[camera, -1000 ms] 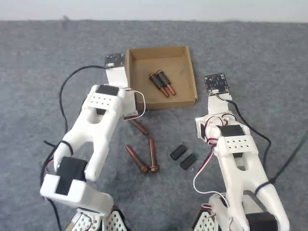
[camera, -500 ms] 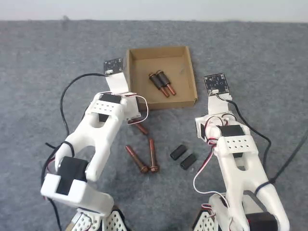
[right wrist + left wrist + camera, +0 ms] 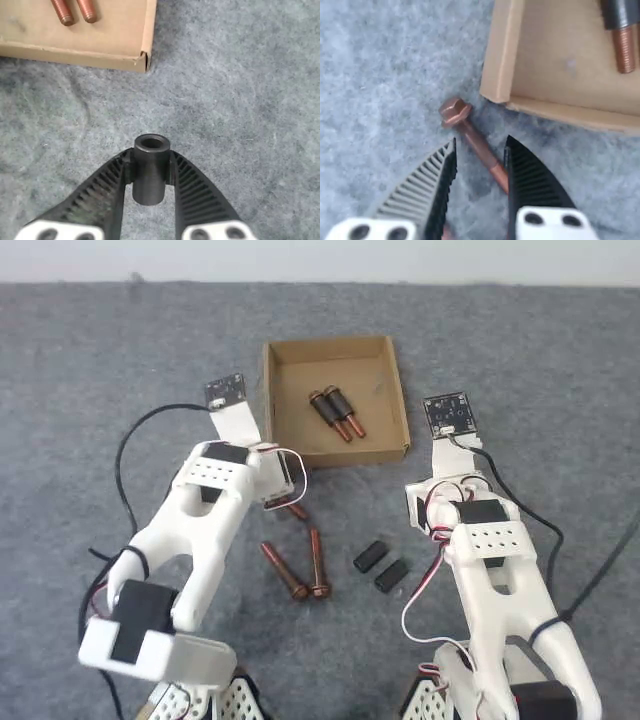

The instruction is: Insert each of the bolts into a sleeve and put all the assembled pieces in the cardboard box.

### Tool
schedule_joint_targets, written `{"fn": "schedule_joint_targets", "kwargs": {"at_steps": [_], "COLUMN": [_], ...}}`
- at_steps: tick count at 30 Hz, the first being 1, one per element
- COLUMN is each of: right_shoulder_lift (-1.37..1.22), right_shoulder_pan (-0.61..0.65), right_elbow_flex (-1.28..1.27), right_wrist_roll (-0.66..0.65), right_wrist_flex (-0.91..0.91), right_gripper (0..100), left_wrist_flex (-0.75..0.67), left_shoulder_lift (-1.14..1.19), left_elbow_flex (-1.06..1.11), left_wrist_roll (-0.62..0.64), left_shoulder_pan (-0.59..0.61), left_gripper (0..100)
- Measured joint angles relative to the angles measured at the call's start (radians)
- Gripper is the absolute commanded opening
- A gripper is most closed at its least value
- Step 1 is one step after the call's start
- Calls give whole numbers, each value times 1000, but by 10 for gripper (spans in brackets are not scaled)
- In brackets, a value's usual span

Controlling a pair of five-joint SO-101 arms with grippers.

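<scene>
Left hand point(image 3: 480, 141), released, straddles the bolt point(image 3: 472, 142); it should close squarely mid-shank. Right hand point(image 3: 150, 156) grips the sleeve point(image 3: 149, 175) upright.

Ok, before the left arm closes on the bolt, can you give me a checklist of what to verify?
1. The bolt sits inside the open left end effector: ok.
2. Its head lies apart from the cardboard box corner: ok.
3. The sleeve is clamped in the right end effector: ok.
4. Its bore is open at the visible end: ok.
5. Left end effector low enough to catch the shank: cannot tell.
</scene>
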State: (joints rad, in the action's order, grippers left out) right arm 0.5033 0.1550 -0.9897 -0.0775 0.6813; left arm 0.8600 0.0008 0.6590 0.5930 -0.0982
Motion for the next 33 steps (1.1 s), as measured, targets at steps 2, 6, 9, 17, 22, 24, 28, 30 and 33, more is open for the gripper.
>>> {"fn": "schedule_joint_targets", "kwargs": {"at_steps": [2, 6, 9, 17, 22, 24, 28, 30, 33], "right_shoulder_lift": [0, 0, 0, 0, 0, 0, 0, 0, 0], "right_shoulder_pan": [0, 0, 0, 0, 0, 0, 0, 0, 0], "right_elbow_flex": [0, 0, 0, 0, 0, 0, 0, 0, 0], "right_wrist_roll": [0, 0, 0, 0, 0, 0, 0, 0, 0], "right_wrist_flex": [0, 0, 0, 0, 0, 0, 0, 0, 0], "right_gripper": [7, 7, 7, 7, 7, 7, 7, 7, 7], "left_wrist_flex": [-5, 29, 54, 186, 207, 207, 224, 235, 242], "left_shoulder_lift": [25, 109, 166, 292, 293, 293, 293, 293, 293], "left_elbow_flex": [-3, -71, -133, -298, -313, -313, -313, -313, -313], "left_wrist_roll": [0, 0, 0, 31, 35, 34, -20, -55, -143], "left_shoulder_pan": [0, 0, 0, 0, 0, 0, 0, 0, 21], "left_gripper": [152, 152, 152, 32, 11, 11, 11, 11, 11]}}
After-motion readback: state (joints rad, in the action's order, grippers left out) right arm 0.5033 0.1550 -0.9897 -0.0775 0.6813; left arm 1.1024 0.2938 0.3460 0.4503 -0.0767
